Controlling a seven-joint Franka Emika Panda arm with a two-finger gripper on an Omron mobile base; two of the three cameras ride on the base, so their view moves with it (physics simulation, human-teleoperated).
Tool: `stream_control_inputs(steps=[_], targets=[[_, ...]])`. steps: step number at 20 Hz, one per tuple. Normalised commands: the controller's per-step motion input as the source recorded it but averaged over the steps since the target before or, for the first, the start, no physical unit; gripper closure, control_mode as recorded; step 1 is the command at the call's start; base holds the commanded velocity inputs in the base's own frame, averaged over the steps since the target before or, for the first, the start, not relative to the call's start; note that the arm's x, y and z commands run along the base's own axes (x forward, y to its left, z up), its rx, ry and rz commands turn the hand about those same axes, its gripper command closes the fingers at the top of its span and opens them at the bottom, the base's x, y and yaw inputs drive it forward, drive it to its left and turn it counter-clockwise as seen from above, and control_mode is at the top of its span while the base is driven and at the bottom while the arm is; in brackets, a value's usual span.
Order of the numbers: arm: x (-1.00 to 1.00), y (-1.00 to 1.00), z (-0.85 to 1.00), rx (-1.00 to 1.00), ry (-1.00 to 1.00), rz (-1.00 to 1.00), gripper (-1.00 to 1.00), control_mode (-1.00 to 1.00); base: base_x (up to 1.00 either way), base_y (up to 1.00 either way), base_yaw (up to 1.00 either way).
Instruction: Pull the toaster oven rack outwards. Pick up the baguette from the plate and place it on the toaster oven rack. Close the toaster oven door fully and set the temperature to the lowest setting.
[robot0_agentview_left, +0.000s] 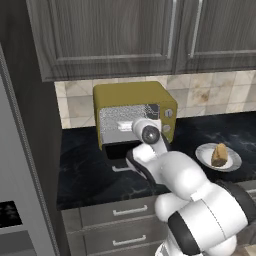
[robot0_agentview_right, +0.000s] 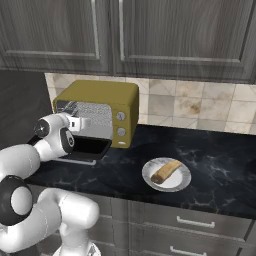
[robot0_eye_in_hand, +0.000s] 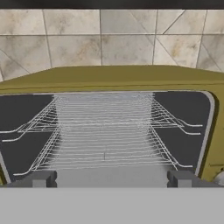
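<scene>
Gripper wide open, empty, facing toaster oven mouth at frame left. Baguette on plate, lower centre-right, long axis running lower-left to upper-right.

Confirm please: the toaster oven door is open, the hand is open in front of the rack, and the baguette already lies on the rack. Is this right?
Not quite. The baguette lies on the plate, on the counter to the right of the toaster oven, as the right base view shows. The rest holds: the door is open, and the hand is open before the rack.
</scene>
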Motion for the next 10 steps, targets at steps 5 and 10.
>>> stream_control_inputs(steps=[5,10], targets=[[0.24,0.0,-0.13,0.0,0.0,0.0,-1.0,-1.0,0.0,0.0,0.0],[0.17,0.0,-0.18,0.0,0.0,0.0,-1.0,-1.0,0.0,0.0,0.0]])
